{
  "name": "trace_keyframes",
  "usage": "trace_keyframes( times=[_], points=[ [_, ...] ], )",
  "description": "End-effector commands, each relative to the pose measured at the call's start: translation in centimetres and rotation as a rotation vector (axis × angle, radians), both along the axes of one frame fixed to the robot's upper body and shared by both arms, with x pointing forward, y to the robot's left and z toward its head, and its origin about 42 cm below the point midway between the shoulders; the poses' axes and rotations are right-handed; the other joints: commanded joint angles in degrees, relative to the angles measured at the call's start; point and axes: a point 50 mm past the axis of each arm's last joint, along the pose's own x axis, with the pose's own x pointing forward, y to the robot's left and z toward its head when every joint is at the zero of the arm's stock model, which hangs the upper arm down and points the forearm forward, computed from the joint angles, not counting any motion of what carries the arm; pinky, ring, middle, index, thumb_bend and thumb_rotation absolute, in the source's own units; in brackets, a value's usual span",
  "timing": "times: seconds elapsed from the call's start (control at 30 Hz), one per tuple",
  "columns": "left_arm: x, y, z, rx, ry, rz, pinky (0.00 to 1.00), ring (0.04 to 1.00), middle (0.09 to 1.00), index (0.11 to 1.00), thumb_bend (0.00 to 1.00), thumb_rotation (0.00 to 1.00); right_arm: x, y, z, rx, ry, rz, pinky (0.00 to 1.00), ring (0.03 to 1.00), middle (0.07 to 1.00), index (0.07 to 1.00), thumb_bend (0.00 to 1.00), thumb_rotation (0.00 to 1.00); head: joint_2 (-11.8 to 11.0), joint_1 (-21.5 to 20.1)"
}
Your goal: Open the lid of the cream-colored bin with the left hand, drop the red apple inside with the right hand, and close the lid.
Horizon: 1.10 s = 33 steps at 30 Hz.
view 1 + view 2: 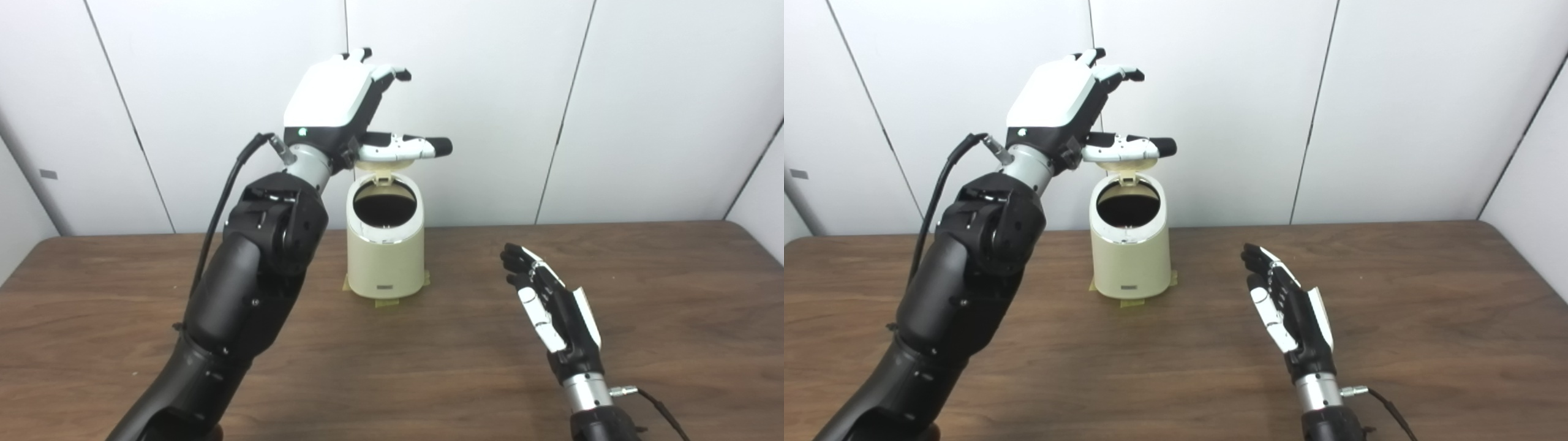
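The cream-colored bin (pixel 386 263) stands upright at the middle of the table, taped down at its base. Its lid (pixel 383 164) is swung up behind the dark round opening and shows edge-on. My left hand (pixel 334 101) is raised above and just left of the lid, fingers spread; its thumb stretches out level along the lid's upper edge. My right hand (pixel 554 309) hovers low over the table to the right of the bin, open, palm facing left, holding nothing. No red apple shows in either view, and the bin's inside is too dark to see into.
The brown wooden table (pixel 674 294) runs to a white panelled wall behind the bin. My left forearm (pixel 257 294) rises steeply in front of the table's left half, with a black cable looping beside it. Yellow tape tabs (pixel 383 301) stick out under the bin.
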Motion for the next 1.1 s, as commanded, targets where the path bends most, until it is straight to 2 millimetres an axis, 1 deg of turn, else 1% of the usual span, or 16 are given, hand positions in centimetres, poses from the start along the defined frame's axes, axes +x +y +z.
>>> trace_keyframes(
  times=[0.0, 0.07, 0.13, 0.2, 0.27, 0.37, 0.5, 0.6, 0.7, 0.8, 0.87, 0.9, 0.93, 0.97, 1.03, 1.07],
  points=[
    [0.2, -0.6, 2.8, 0.003, -0.072, 0.012, 1.0, 0.966, 0.826, 0.798, 1.0, 0.92, 0.8, 0.3, 1.8, 0.022, -0.087, 0.002, 0.81, 0.84, 0.823, 0.812, 0.14, 0.75, -0.04, -0.04],
    [0.4, -0.7, 2.6, -0.001, -0.06, 0.013, 1.0, 0.948, 0.802, 0.779, 1.0, 0.91, 0.8, 0.3, 1.7, 0.03, -0.082, 0.003, 0.81, 0.843, 0.825, 0.815, 0.13, 0.75, -0.1, -0.02],
    [0.5, -0.8, 2.4, -0.009, -0.046, 0.01, 1.0, 0.939, 0.794, 0.775, 1.0, 0.91, 0.9, 0.3, 1.7, 0.033, -0.08, 0.009, 0.82, 0.848, 0.829, 0.818, 0.13, 0.74, -0.28, -0.09],
    [0.6, -0.8, 2.1, -0.012, -0.033, 0.012, 1.0, 0.933, 0.781, 0.777, 1.0, 0.9, 0.9, 0.3, 1.6, 0.035, -0.081, 0.014, 0.81, 0.847, 0.832, 0.821, 0.12, 0.74, -0.53, -0.17],
    [0.7, -0.8, 1.8, -0.01, -0.021, 0.017, 1.0, 0.934, 0.797, 0.785, 1.0, 0.9, 1.0, 0.3, 1.5, 0.048, -0.085, 0.017, 0.78, 0.839, 0.83, 0.816, 0.11, 0.69, -0.53, -0.17],
    [0.9, -0.8, 1.5, -0.003, 0.001, 0.024, 1.0, 0.943, 0.815, 0.787, 1.0, 0.89, 1.1, 0.3, 1.4, 0.05, -0.078, 0.019, 0.78, 0.836, 0.83, 0.817, 0.1, 0.67, -0.88, -0.02],
    [1.0, -0.7, 0.9, 0.016, 0.027, 0.038, 1.0, 0.948, 0.832, 0.782, 1.0, 0.88, 1.1, 0.4, 1.4, 0.057, -0.07, 0.028, 0.8, 0.848, 0.838, 0.827, 0.1, 0.64, -0.9, -0.11],
    [1.1, -0.6, 0.6, 0.029, 0.05, 0.042, 1.0, 0.965, 0.871, 0.799, 1.0, 0.89, 1.0, 0.5, 1.4, 0.062, -0.064, 0.029, 0.81, 0.856, 0.845, 0.835, 0.1, 0.61, -0.91, -0.3],
    [1.2, -0.4, 0.3, 0.032, 0.056, 0.043, 1.0, 0.974, 0.87, 0.798, 1.0, 0.88, 1.0, 0.7, 1.5, 0.063, -0.057, 0.032, 0.81, 0.855, 0.847, 0.837, 0.1, 0.56, -0.83, -0.46],
    [1.3, -0.2, 0.1, 0.03, 0.057, 0.046, 1.0, 0.975, 0.866, 0.797, 1.0, 0.88, 0.9, 0.8, 1.5, 0.06, -0.042, 0.042, 0.79, 0.848, 0.848, 0.836, 0.11, 0.54, -0.91, -0.37],
    [1.2, 0.0, 0.0, 0.019, 0.061, 0.049, 1.0, 0.974, 0.874, 0.796, 1.0, 0.87, 0.9, 0.9, 1.5, 0.065, -0.041, 0.056, 0.8, 0.857, 0.857, 0.844, 0.11, 0.53, -0.9, -0.5],
    [1.2, 0.1, 0.0, 0.012, 0.067, 0.048, 1.0, 0.972, 0.873, 0.796, 1.0, 0.86, 0.9, 0.9, 1.5, 0.071, -0.044, 0.058, 0.8, 0.856, 0.857, 0.844, 0.1, 0.49, -0.75, -0.58],
    [1.1, 0.2, -0.1, 0.009, 0.072, 0.046, 1.0, 0.969, 0.885, 0.798, 1.0, 0.86, 0.9, 0.9, 1.5, 0.075, -0.047, 0.059, 0.78, 0.849, 0.854, 0.84, 0.09, 0.43, -0.7, -0.61],
    [1.1, 0.3, -0.1, 0.009, 0.079, 0.046, 1.0, 0.97, 0.893, 0.801, 1.0, 0.87, 0.9, 1.0, 1.6, 0.079, -0.048, 0.059, 0.76, 0.845, 0.853, 0.84, 0.09, 0.41, -0.61, -0.6],
    [1.0, 0.4, -0.2, 0.011, 0.087, 0.044, 1.0, 0.97, 0.89, 0.803, 1.0, 0.89, 0.9, 1.0, 1.6, 0.09, -0.046, 0.062, 0.75, 0.838, 0.852, 0.84, 0.11, 0.46, -0.55, -0.52],
    [0.9, 0.5, -0.3, 0.012, 0.089, 0.043, 1.0, 0.97, 0.89, 0.803, 1.0, 0.89, 0.9, 1.0, 1.6, 0.095, -0.045, 0.062, 0.75, 0.838, 0.852, 0.84, 0.11, 0.46, -0.55, -0.52]
  ],
)
